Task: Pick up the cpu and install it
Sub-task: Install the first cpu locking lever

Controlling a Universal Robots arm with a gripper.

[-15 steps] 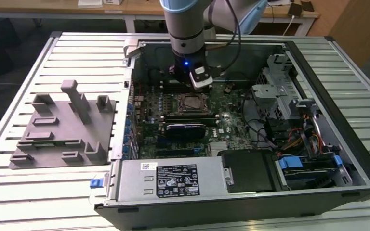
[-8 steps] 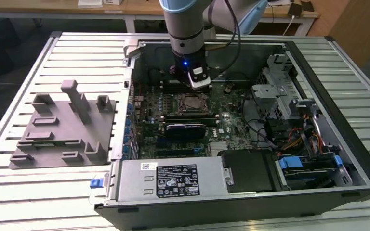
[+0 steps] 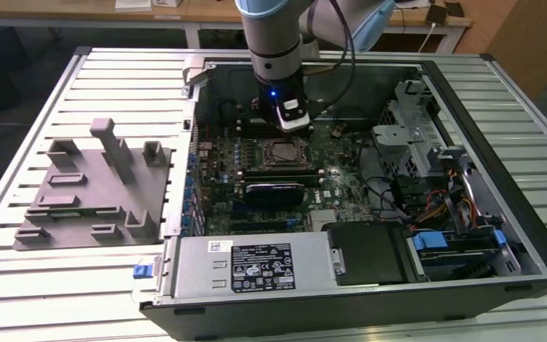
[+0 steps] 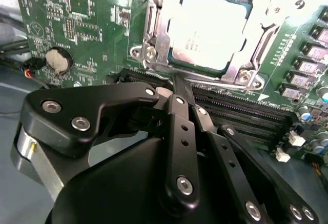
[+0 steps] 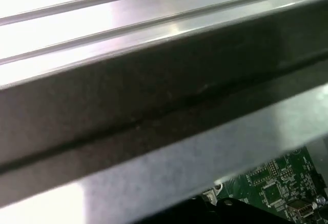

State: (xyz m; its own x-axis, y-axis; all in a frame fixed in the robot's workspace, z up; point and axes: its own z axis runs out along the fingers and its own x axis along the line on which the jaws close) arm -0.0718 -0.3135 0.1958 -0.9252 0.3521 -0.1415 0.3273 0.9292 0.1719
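Observation:
The cpu (image 4: 207,32), a pale silvery square chip, lies flat inside the metal socket frame (image 4: 154,34) on the green motherboard (image 4: 77,14) in the second wrist view. In the exterior view the socket (image 3: 281,152) sits mid-board inside the open computer case (image 3: 501,214). My gripper (image 4: 176,83) hovers just beside the socket, over the black memory slots (image 4: 230,108). Its black fingers (image 4: 180,126) are pressed together with nothing between them. In the exterior view the gripper (image 3: 293,125) hangs straight down, just behind the socket.
A grey moulded fixture (image 3: 93,189) lies on the slatted table (image 3: 26,292) at the exterior view's left. The power supply (image 3: 254,265), a black fan housing (image 3: 373,251) and drive bays with cables (image 3: 435,192) crowd the case. The first wrist view faces the case's metal wall (image 5: 154,106).

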